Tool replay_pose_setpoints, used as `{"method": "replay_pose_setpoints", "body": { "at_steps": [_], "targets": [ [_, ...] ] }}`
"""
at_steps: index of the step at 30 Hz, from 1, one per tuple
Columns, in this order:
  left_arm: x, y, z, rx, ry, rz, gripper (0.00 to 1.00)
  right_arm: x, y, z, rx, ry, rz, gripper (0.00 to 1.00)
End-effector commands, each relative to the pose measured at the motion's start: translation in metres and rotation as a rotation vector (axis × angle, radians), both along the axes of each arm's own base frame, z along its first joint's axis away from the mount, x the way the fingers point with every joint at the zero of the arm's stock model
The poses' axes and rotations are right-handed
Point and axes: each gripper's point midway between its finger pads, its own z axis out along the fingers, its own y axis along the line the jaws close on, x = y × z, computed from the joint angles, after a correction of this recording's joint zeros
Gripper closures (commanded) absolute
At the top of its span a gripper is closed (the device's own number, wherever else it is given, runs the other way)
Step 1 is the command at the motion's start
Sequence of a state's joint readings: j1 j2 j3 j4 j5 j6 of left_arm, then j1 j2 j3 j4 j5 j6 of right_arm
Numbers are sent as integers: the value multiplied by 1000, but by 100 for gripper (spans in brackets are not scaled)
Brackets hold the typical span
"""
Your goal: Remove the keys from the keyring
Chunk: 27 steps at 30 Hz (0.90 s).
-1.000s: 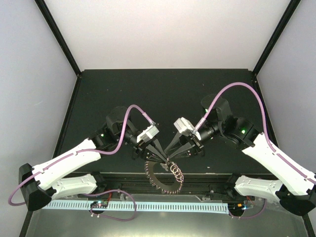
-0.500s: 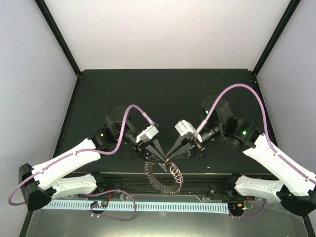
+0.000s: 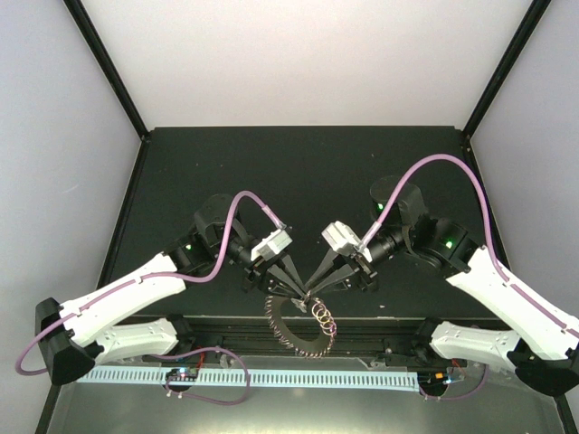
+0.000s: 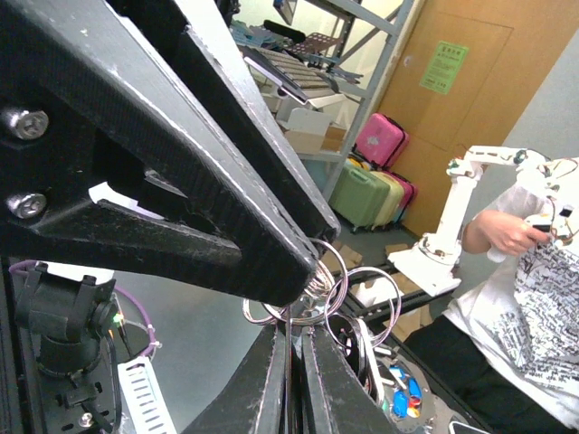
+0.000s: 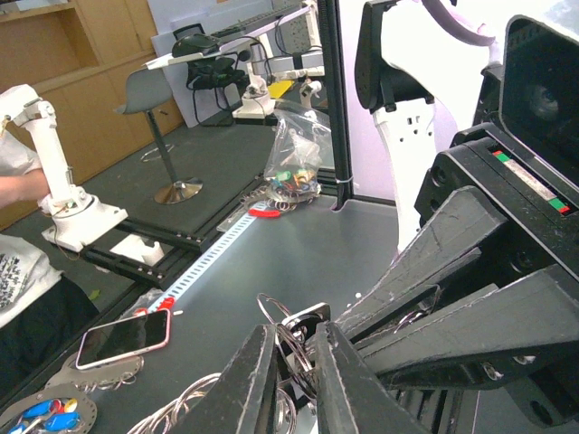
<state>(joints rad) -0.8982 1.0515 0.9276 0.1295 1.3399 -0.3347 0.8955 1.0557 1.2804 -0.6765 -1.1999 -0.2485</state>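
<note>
- Where the dark worktop (image 3: pixel 271 172) ends close to the arms in the top view, the keyring (image 3: pixel 280 333) hangs just past the edge
- The left claw (image 3: pixel 298 291) comes in from the left and the right claw (image 3: pixel 314 287) from the right, and their tips meet at the top of the keyring
- A little bunch of wire loops (image 3: pixel 321 314) sits just under the tips
- In the left wrist view, the left claw (image 4: pixel 294 336) has its fingers (image 4: pixel 262 389) squeezed almost together on a thin bit of the keyring
- The right claw (image 4: pixel 291 285) points down from the top left, with its tip right at the wire loops (image 4: pixel 326 294)
- In the right wrist view, the right claw (image 5: pixel 294 336) has its fingers (image 5: pixel 249 380) close together with wire loops (image 5: pixel 291 354) between them, but I cannot tell if they pinch
- The left claw (image 5: pixel 348 325) pokes in from the right, its tip just beside those loops
</note>
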Motion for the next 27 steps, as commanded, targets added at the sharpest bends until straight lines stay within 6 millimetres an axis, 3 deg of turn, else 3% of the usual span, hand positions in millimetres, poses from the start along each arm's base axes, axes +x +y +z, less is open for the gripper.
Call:
{"method": "replay_pose_setpoints", "body": {
  "at_steps": [1, 5, 9, 15, 16, 17, 22, 27],
  "targets": [
    [-4, 3, 21, -64, -50, -20, 98, -5, 2, -4, -4, 7, 31, 86],
    [-3, 2, 20, -63, -49, -14, 99, -6, 3, -7, -16, 6, 34, 87],
    [-2, 1, 20, -62, -48, -11, 99, -6, 3, -7, -17, -8, 21, 98],
    [1, -1, 20, -63, -50, 13, 95, 3, 3, -1, 29, -52, -68, 99],
    [2, -1, 20, -65, -54, 22, 87, 5, 3, 1, 44, -62, -95, 99],
    [3, -1, 20, -67, -59, 35, 68, 8, 3, 3, 54, -67, -124, 99],
    [29, 2, 23, -77, -128, 218, 28, 22, -1, 12, 113, -105, -275, 99],
    [71, 18, 24, -66, -256, 515, 7, 42, -7, 14, 133, -131, -434, 99]
  ]
}}
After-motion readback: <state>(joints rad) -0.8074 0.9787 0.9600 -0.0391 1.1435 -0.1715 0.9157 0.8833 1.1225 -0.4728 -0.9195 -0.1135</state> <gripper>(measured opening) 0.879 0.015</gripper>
